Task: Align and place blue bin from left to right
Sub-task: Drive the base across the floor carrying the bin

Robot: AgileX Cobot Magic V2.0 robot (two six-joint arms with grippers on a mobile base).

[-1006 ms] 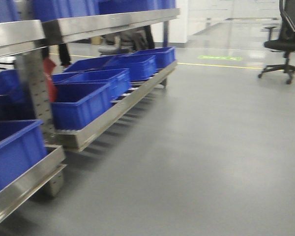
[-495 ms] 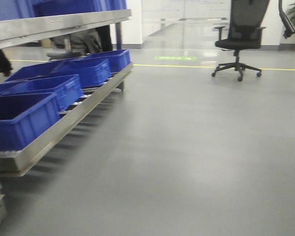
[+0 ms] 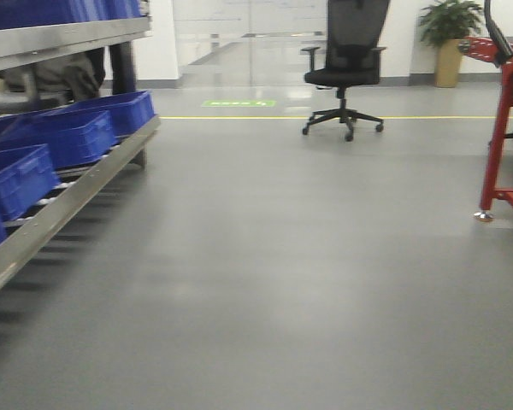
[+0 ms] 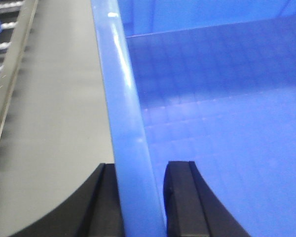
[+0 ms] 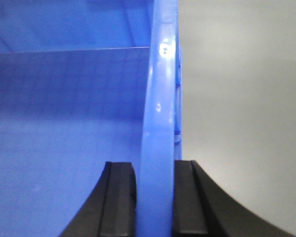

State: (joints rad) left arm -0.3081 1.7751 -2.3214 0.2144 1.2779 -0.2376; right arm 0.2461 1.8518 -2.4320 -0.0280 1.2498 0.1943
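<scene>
1. At the wrist cameras: the left gripper (image 4: 142, 197) straddles the left wall (image 4: 123, 98) of the blue bin (image 4: 227, 123), with one black finger outside and one inside. Both press against the plastic, so I read it as clamped on that wall.
2. The right gripper (image 5: 155, 197) sits the same way on the right wall (image 5: 160, 74), with both fingers tight to it and no gap that I can see.
3. Bin position: it hangs between the two arms, off the rack. Grey floor shows past both walls. Its inside looks bare. The front camera does not show it at all.
4. Front view: the rack (image 3: 68, 201) runs along the left edge with shelved bins (image 3: 77, 137) in a row. Open floor (image 3: 282, 282) lies ahead, with an office chair (image 3: 346, 60) beyond it and a red frame (image 3: 503, 145) at the right.
5. Judgement: this is the carry step. No free slot is in frame, so placement is not yet lined up.
6. To do this step well:
   - hold both clamps firm;
   - keep the wrists level and at a fixed spacing so neither wall twists out of the pads;
   - move the base slowly.
7. Risk: each grip is on a thin wall only, so any skew between the arms could lever it loose. I also steer wide of the red frame.
8. Before lowering, I square the bin to the rack edge, just beside its neighbour, and set both ends down together.
</scene>
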